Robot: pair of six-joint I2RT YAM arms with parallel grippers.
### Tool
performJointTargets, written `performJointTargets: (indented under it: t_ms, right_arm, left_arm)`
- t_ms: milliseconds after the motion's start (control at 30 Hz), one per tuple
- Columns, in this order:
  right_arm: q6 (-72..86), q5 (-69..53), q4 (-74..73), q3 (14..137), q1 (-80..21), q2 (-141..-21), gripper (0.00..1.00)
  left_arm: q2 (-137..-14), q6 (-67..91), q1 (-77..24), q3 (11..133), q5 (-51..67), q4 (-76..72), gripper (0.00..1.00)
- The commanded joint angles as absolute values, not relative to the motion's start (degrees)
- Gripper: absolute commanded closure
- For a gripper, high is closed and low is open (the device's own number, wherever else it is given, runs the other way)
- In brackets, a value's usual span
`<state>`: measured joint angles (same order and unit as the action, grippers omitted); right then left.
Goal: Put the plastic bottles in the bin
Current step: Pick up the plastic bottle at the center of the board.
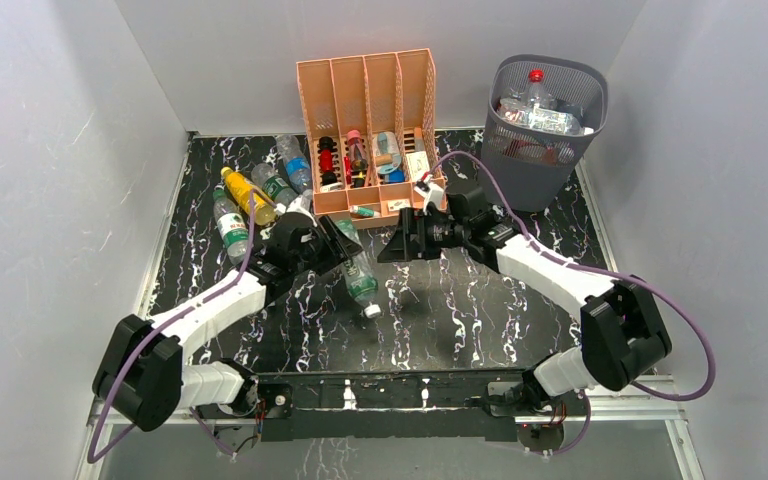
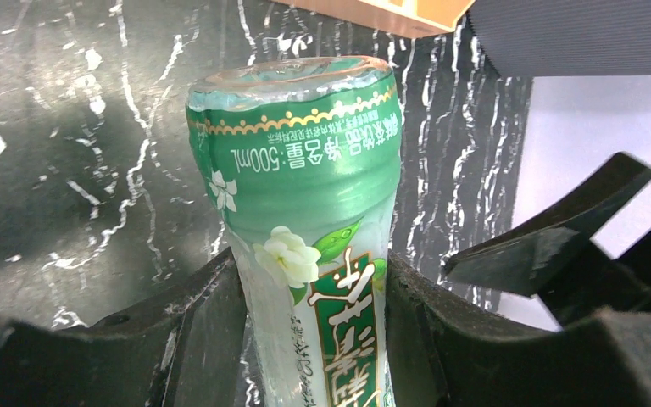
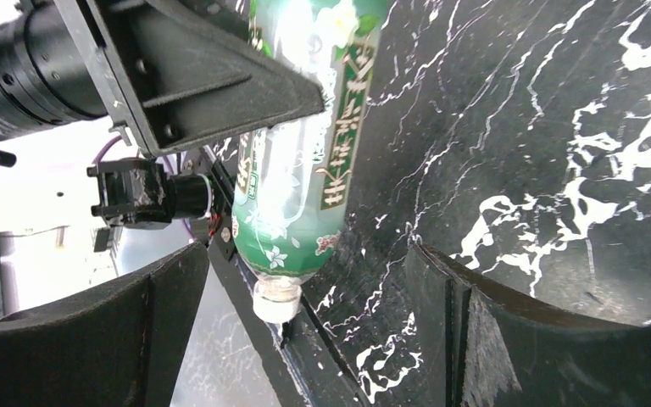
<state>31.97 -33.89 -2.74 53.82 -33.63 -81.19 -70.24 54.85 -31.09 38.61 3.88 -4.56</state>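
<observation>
Green bottle btwn left fingers

Counting now: two arms, the left arm and the right arm. One bin. One organizer with four slots. Outside the bin I get five bottles: one yellow bottle, one blue-labelled bottle, two green-labelled bottles, and a fifth bottle. Inside the bin I see a red-capped bottle and a clear bottle. That's at least two, and I can't count any more.

Left gripper was clamped on a bottle. Right gripper faced it, jaws spread wide. Both arms reached inward.
</observation>
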Motion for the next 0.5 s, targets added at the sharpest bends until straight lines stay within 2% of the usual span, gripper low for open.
performJointTargets:
  t_ms: [0, 467]
  right_arm:
    - [32.3, -35.6, 0.1, 54.7, -36.3, -82.8, 0.02]
    - [36.2, -37.0, 5.2, 53.1, -41.4, -85.2, 0.02]
  left_arm:
    - [-71.8, 56.6, -32.4, 42.5, 5.4, -8.3, 0.61]
    - [-74.2, 59.7, -34.9, 43.1, 4.0, -18.1, 0.61]
